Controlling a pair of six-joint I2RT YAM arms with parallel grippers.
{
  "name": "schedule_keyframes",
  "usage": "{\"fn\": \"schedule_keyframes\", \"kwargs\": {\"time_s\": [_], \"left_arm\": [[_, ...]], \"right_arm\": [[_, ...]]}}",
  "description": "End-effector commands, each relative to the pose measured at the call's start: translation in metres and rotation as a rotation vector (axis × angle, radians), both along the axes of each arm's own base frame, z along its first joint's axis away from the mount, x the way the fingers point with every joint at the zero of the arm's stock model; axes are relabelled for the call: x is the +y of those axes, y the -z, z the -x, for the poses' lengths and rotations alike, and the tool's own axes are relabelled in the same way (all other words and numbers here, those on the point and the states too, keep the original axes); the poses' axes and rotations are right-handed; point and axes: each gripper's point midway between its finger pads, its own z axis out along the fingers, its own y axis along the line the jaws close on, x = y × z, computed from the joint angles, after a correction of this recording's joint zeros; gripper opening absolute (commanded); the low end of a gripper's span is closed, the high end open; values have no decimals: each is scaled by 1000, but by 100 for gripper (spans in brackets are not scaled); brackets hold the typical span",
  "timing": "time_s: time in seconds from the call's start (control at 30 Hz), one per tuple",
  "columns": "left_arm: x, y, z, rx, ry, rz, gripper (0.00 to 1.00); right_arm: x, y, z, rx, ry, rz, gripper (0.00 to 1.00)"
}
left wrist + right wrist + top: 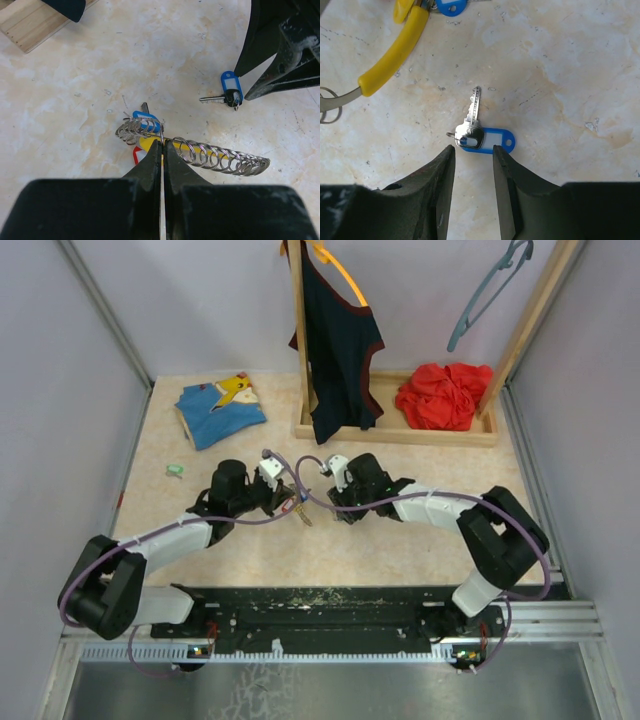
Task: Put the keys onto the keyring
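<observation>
The left tool (162, 148) is clamped together on the coiled wire of the keyring (220, 159), just above its yellow tag (145, 144), probably to steady the ring for threading. A little farther out, the right tool (473, 149) stands apart over the blue-tagged key (485, 139), which lies flat on the bench (90, 75); this looks like the lineup for a pickup. Well off to the left lies the mint green key (175, 470), untouched.

The left fingertips hide the pinch point, and the ring's opening cannot be made out. Whether the blue tag (145, 120) beside the coil is threaded on is unclear.
</observation>
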Motion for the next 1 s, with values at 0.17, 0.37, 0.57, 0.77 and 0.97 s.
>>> {"fn": "schedule_keyframes", "kwargs": {"time_s": [0.17, 0.37, 0.57, 0.77, 0.97], "left_arm": [[4, -13, -6, -35, -41, 24, 0], [3, -13, -6, -30, -32, 31, 0], [3, -13, -5, -33, -31, 32, 0], [3, -14, -5, -35, -31, 35, 0], [6, -16, -8, -40, -56, 39, 0]], "right_arm": [[30, -8, -9, -63, -136, -47, 37], [32, 5, -12, -50, -146, -23, 36], [10, 10, -14, -51, -88, 78, 34], [-25, -14, -20, -112, 66, 164, 34], [-16, -39, -16, -87, 238, 31, 37]]}}
